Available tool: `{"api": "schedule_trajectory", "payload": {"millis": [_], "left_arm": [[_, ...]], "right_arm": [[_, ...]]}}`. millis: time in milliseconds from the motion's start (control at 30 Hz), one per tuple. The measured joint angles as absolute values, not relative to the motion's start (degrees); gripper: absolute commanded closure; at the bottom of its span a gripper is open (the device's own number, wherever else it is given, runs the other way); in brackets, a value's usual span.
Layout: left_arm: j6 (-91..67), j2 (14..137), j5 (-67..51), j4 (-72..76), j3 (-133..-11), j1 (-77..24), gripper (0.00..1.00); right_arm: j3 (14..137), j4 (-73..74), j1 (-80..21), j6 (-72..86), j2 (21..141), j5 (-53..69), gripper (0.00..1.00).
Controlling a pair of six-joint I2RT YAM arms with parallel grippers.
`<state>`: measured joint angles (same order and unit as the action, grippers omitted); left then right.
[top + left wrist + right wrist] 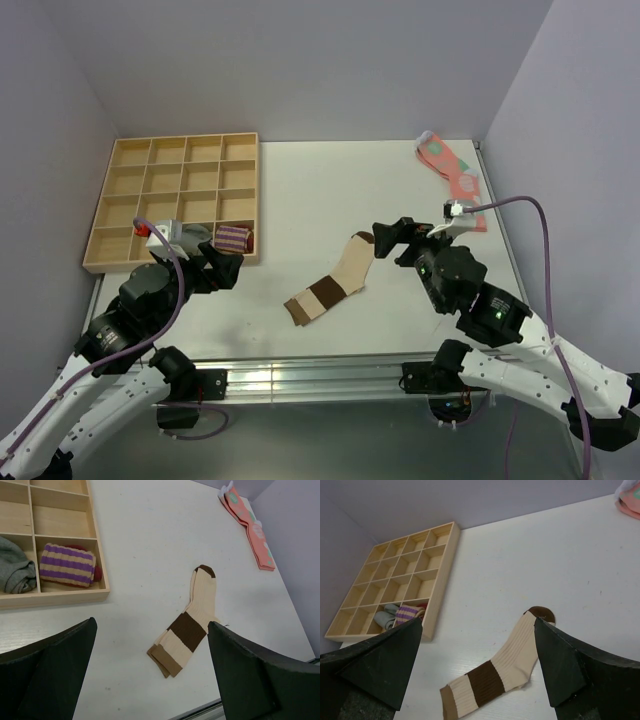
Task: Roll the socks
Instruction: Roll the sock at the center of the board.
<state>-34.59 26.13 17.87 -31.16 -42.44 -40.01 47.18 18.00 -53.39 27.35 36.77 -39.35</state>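
Observation:
The beige socks [333, 281] with dark brown bands lie flat and stacked on the white table [330, 190], toe toward the far right, cuff toward the near left. They also show in the left wrist view, socks [187, 622], and in the right wrist view, socks [495, 672]. My left gripper [222, 262] hangs open left of the socks, above the near table, nothing between its fingers. My right gripper [393, 240] stands open just right of the brown toe, apart from it and empty.
A wooden compartment tray [170, 150] sits at the far left, holding a grey rolled sock [15, 572] and a purple-striped rolled sock [67, 564] in its near cells. Pink socks with green spots [455, 175] lie at the far right edge. Grey walls enclose the table.

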Motion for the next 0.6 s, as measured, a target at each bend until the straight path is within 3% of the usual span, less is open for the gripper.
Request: {"api": "schedule_trajectory", "payload": {"millis": [433,600], "left_arm": [[-34.5,26.1,17.9,-31.2,-42.4,-40.0,0.01],[-34.5,26.2,17.9,-31.2,-42.4,-40.0,0.0]], "right_arm": [[47.2,18.9,-53.4,27.3,38.5,-38.7,0.01],[47.1,18.9,-53.4,27.6,39.8,-34.7,0.12]]}}
